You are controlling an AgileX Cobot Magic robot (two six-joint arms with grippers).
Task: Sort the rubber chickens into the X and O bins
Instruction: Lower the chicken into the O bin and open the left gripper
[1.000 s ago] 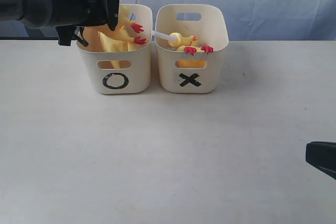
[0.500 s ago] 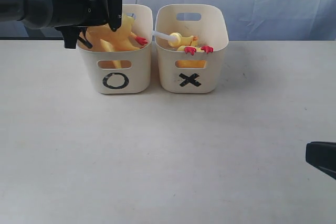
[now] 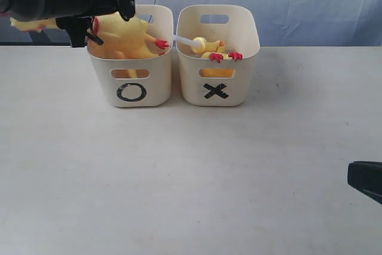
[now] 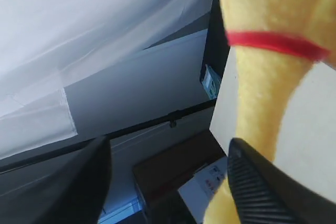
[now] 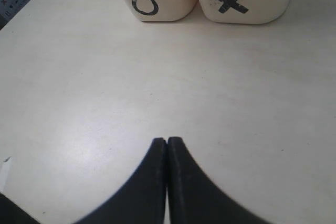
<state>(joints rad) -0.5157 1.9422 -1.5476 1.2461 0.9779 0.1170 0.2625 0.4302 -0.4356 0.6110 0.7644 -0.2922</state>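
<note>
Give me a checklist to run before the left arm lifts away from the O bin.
1. Left gripper open, jaws wide apart: ok.
2. Top chicken clear of that gripper: its red-ringed neck lies between the jaws, close to one finger; whether they touch: cannot tell.
3. Top chicken seated in the O bin: body heaped above the rim, one end poking out past the bin's left side: not ok.
4. X bin contents settled: red feet drape over the front rim, yellow body inside: ok.
5. Right gripper shut, holding nothing, over bare table away from both bins: ok.
</note>
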